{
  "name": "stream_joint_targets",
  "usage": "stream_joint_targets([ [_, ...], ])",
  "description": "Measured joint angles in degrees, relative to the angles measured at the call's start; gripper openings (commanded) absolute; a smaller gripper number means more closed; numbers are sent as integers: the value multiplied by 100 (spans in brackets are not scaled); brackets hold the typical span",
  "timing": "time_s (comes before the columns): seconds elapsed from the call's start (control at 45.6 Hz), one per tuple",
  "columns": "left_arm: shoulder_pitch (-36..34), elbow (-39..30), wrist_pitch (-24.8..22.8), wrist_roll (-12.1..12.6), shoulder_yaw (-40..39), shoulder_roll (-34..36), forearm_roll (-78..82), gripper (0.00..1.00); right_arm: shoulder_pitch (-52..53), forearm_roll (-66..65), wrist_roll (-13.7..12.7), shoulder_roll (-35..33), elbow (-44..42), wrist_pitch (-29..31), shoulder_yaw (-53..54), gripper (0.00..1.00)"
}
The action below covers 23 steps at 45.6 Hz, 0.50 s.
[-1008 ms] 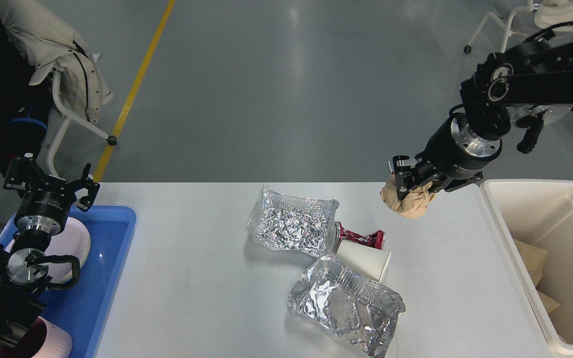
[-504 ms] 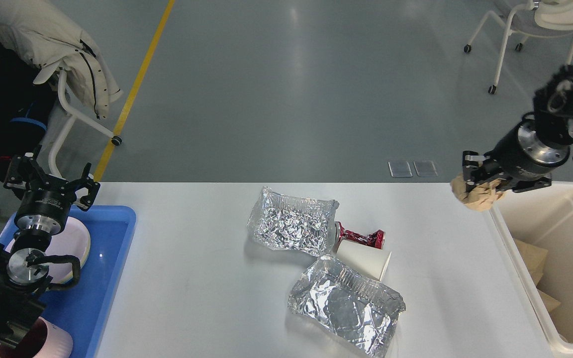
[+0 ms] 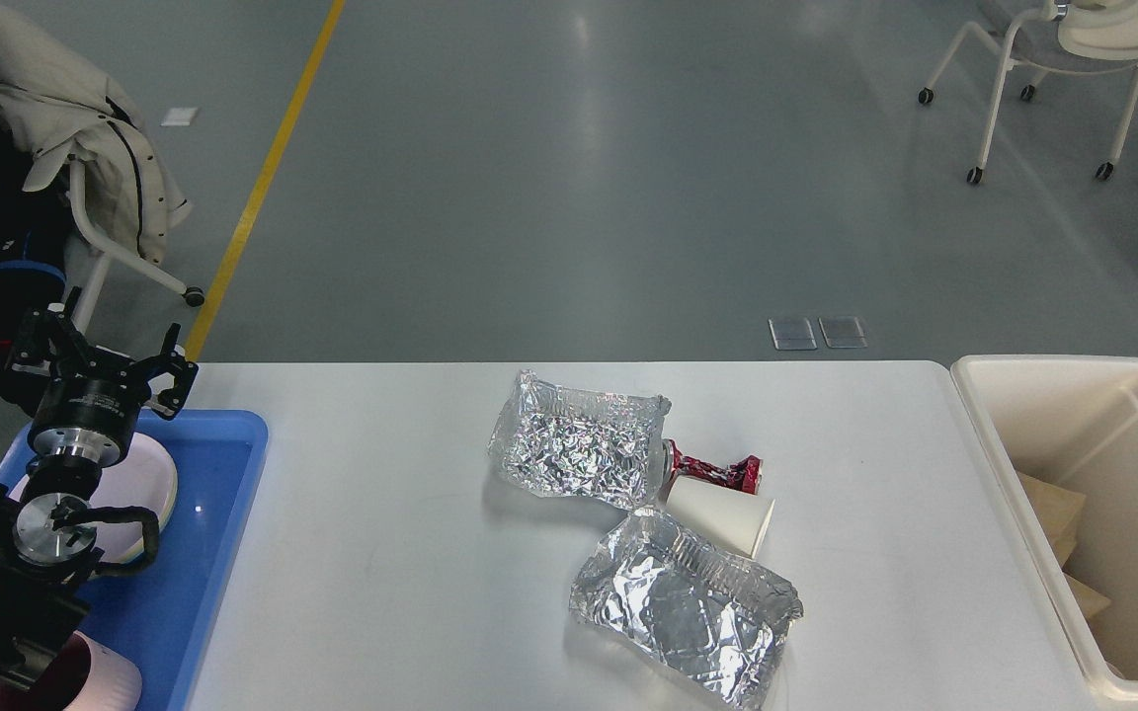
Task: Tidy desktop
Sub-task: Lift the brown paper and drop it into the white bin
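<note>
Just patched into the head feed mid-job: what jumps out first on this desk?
The shiny litter at the middle of the desktop: two crumpled foil trays, with a tipped white paper cup and a crushed red can wedged between them. At far left the left gripper hangs open over a blue tray of dishes; a cream bin stands at the right edge.
</note>
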Motion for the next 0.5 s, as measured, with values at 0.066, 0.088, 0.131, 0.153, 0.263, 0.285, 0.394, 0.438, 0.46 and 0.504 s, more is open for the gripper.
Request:
stream_joint_targets([
  [0.066,0,0,0,0,0,-2,0,98,-496,136,-1,219,-680,-14,161,0],
  [0.088,0,0,0,0,0,-2,-1,98,-623,176,1,281,-841,-19,200,0],
  [0.131,0,0,0,0,0,-3,0,98,-847,261,4,386,-1098,-30,272,5],
  [0.153,0,0,0,0,0,-3,-1,98,-922,292,5,416,-1169,-36,295,25],
  [0.263,0,0,0,0,0,-3,-1,98,-1100,371,2,490,-1314,-60,364,100],
  [0.285,0,0,0,0,0,-3,-1,98,-1108,382,-2,502,-1322,-65,379,100],
  [0.394,0,0,0,0,0,-5,-1,98,-1128,510,-22,575,-1332,-71,536,100],
  [0.438,0,0,0,0,0,-5,-1,98,-1132,542,-25,587,-1332,-71,585,100],
  [0.46,0,0,0,0,0,-5,-1,98,-1132,551,-26,590,-1332,-71,601,100],
  [0.504,0,0,0,0,0,-5,-1,98,-1133,561,-26,594,-1333,-71,620,100],
])
